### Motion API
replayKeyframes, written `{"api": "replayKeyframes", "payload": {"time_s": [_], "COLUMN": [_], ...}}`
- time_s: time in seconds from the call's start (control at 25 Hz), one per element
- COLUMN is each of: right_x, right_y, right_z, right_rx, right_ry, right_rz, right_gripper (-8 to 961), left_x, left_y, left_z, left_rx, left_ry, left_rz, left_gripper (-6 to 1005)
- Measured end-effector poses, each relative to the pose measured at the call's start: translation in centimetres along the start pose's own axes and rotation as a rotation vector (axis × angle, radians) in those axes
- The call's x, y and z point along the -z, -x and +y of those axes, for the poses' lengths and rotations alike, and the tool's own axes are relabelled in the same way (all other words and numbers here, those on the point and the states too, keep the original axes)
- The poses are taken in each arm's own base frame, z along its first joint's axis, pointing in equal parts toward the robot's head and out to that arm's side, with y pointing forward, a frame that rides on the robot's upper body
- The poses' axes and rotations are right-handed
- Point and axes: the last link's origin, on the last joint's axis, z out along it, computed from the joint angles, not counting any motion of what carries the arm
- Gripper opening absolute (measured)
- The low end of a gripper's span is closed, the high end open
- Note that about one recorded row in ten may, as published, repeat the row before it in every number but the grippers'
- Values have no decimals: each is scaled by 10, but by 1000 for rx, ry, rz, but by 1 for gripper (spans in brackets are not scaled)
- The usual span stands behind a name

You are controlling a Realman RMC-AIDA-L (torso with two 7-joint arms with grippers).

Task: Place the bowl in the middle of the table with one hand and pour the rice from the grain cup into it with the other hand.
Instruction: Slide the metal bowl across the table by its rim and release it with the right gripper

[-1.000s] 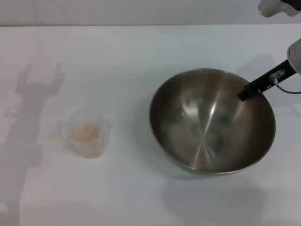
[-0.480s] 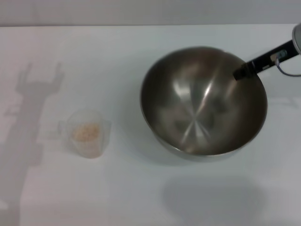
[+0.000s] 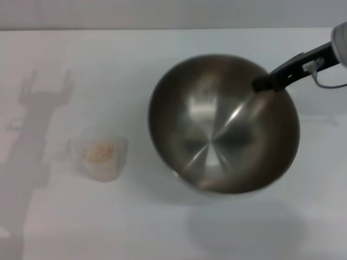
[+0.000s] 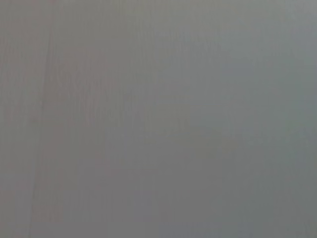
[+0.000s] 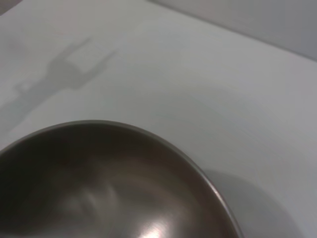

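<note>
The right end effector (image 3: 264,84) grips the far right rim of the bowl (image 3: 217,130), holding it tilted above the table (image 3: 81,65). The cup (image 3: 100,157) with rice (image 3: 100,152) stands left.

the white table (image 3: 162,227) is carrying the grain cup (image 3: 101,157) with rice (image 3: 100,153) on its left side, and the bowl (image 3: 223,123) is sitting right of centre.

Right gripper (image 3: 264,83) reaches in from the table's far right corner, arm angled down and leftward, fingers clamped. Left arm out of view.
</note>
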Motion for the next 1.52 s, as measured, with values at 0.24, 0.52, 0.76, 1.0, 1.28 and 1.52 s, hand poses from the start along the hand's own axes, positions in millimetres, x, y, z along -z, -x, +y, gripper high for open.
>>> {"api": "replayKeyframes", "payload": {"time_s": [0.24, 0.52, 0.76, 1.0, 1.28, 1.52], "right_x": [-16, -32, -39, -42, -46, -33], "right_y": [1, 1, 2, 3, 3, 25], "right_z": [20, 34, 38, 39, 37, 42], "right_rx": [95, 145, 158, 156, 154, 208], "right_ry": [53, 92, 99, 94, 70, 30], "right_rz": [65, 139, 170, 193, 221, 147], "right_gripper": [4, 4, 5, 5, 5, 350], "left_x": [0, 2, 2, 3, 3, 3], "left_y": [0, 0, -1, -1, -2, -3], "left_z": [1, 0, 0, 1, 1, 0], "left_rx": [3, 4, 4, 5, 6, 5], "left_ry": [0, -4, -5, -6, -7, -13], "left_rz": [1, 1, 3, 4, 9, 17], "left_gripper": [784, 784, 784, 785, 785, 784]}}
